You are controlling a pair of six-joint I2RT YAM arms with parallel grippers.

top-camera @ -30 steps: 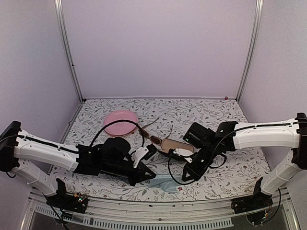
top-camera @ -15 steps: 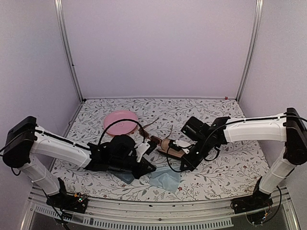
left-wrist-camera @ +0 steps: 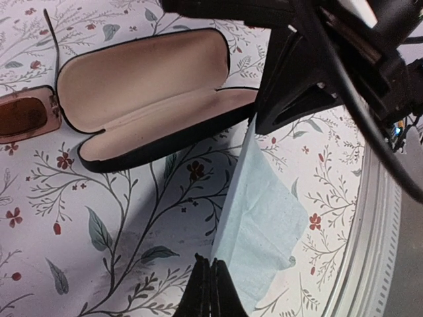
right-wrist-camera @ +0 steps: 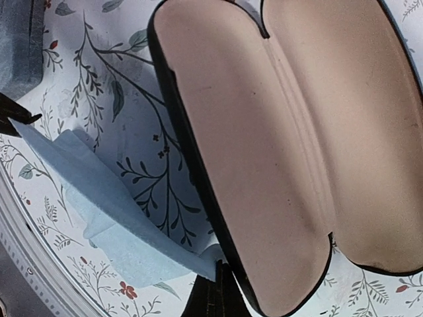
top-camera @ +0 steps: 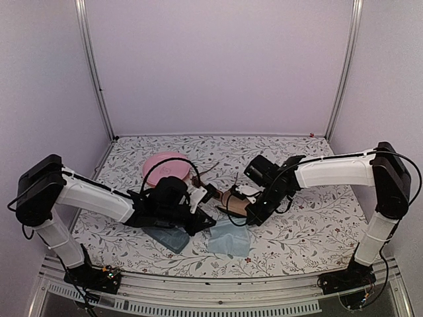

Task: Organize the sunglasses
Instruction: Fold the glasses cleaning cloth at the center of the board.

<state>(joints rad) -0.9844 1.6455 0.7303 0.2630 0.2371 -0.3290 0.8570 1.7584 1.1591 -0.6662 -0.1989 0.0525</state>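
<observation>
While my left fingers (left-wrist-camera: 206,289) and right fingers (right-wrist-camera: 213,296) each pinch shut on one blue cloth (top-camera: 230,241), I count one brown sunglasses (left-wrist-camera: 23,115) pair mid-worktop beside one open black case (left-wrist-camera: 145,99), one grey-blue case (top-camera: 168,236), one pink plate (top-camera: 165,167); floral worktop (top-camera: 310,224), lilac walls (top-camera: 218,66).

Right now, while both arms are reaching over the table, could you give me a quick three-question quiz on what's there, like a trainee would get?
1. True or false: the black hard case is closed.
2. The round plate is: A pink, B green, C white.
3. Fill in: the left gripper and the right gripper both pinch the light-blue ____.
Key: 1 false, it lies open; 2 A; 3 cloth.
</observation>
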